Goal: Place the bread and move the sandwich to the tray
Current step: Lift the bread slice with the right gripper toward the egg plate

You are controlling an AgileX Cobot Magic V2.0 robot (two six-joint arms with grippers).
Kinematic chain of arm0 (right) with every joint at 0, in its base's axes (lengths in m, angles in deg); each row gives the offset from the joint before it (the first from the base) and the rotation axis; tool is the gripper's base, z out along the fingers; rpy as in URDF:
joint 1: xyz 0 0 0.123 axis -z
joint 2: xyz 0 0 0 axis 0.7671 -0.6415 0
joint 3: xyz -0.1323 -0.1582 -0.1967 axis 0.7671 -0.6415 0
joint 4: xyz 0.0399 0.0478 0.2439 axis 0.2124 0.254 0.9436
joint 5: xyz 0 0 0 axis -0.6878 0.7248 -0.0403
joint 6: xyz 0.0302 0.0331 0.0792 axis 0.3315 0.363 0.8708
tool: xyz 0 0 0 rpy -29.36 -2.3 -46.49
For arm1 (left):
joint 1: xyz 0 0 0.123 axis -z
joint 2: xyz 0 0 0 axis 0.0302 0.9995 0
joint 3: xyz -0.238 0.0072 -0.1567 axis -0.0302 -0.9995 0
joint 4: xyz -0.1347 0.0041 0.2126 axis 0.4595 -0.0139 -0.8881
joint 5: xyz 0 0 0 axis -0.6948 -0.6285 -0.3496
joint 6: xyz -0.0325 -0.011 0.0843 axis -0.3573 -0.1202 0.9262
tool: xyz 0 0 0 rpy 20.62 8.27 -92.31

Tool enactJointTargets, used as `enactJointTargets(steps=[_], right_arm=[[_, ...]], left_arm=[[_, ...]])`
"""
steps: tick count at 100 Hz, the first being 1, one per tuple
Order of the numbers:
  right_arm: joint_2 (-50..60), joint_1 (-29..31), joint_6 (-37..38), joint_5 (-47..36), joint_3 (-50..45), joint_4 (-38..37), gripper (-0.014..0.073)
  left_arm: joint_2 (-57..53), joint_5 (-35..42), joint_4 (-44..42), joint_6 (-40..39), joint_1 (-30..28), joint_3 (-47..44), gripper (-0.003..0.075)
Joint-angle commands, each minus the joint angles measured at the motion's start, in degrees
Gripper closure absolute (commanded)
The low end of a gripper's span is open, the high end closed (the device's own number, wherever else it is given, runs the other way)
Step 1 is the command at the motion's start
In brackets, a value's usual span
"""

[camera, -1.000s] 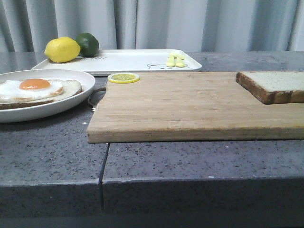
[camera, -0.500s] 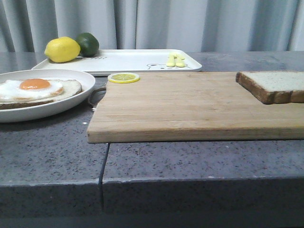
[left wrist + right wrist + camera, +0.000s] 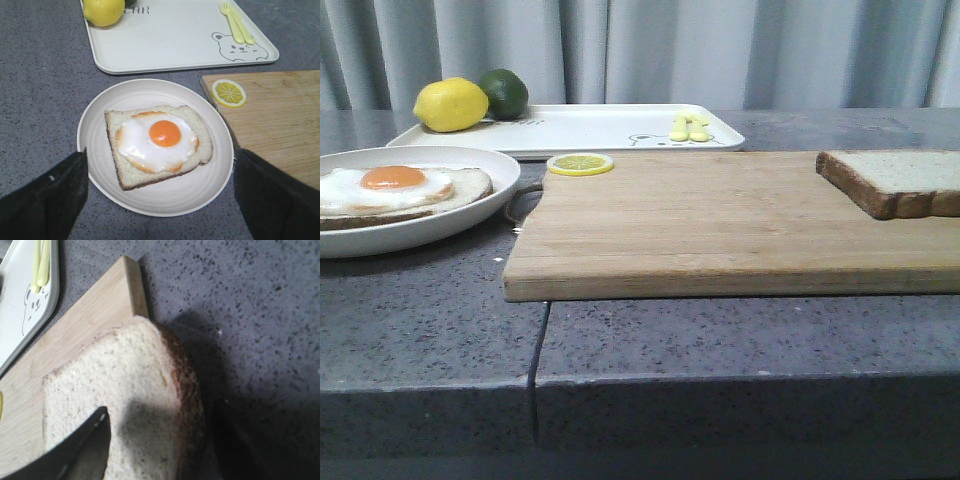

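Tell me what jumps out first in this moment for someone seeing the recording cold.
The fried egg with its orange yolk, on a bread slice in the round white plate, directly below the open left gripper. Next, the plain bread on the wooden cutting board's right end, with the right gripper closing on it. Behind sits the white tray, a lemon and an avocado at its far-left corner.
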Motion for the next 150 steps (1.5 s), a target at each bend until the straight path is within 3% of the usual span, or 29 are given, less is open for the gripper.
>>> enactJointTargets(steps=[1, 38, 64, 81, 101, 120, 150], right_arm=[[0.62, 0.07, -0.71, 1.51, 1.10, 0.67, 0.0223], [1.58, 0.07, -0.35, 0.99, 1.30, 0.72, 0.0711], [10.67, -0.06, 6.62, 4.91, 4.36, 0.96, 0.0701], [16.19, -3.37, 11.03, 7.09, 7.29, 5.68, 0.0701], [17.61, -17.41, 11.46, 4.03, 10.18, 13.18, 0.0701], [17.06, -32.30, 10.98, -10.79, 11.88, 19.72, 0.0701], [9.83, -49.64, 6.34, -22.13, 17.80, 26.66, 0.0701]], left_arm=[[0.19, 3.41, 1.79, -0.52, -0.15, 2.11, 0.0164], [0.19, 3.41, 1.79, -0.52, -0.15, 2.11, 0.0164], [0.19, 3.41, 1.79, -0.52, -0.15, 2.11, 0.0164], [0.19, 3.41, 1.79, -0.52, -0.15, 2.11, 0.0164], [0.19, 3.41, 1.79, -0.52, -0.15, 2.11, 0.0164], [0.19, 3.41, 1.79, -0.52, -0.15, 2.11, 0.0164], [0.19, 3.41, 1.79, -0.52, -0.15, 2.11, 0.0164]])
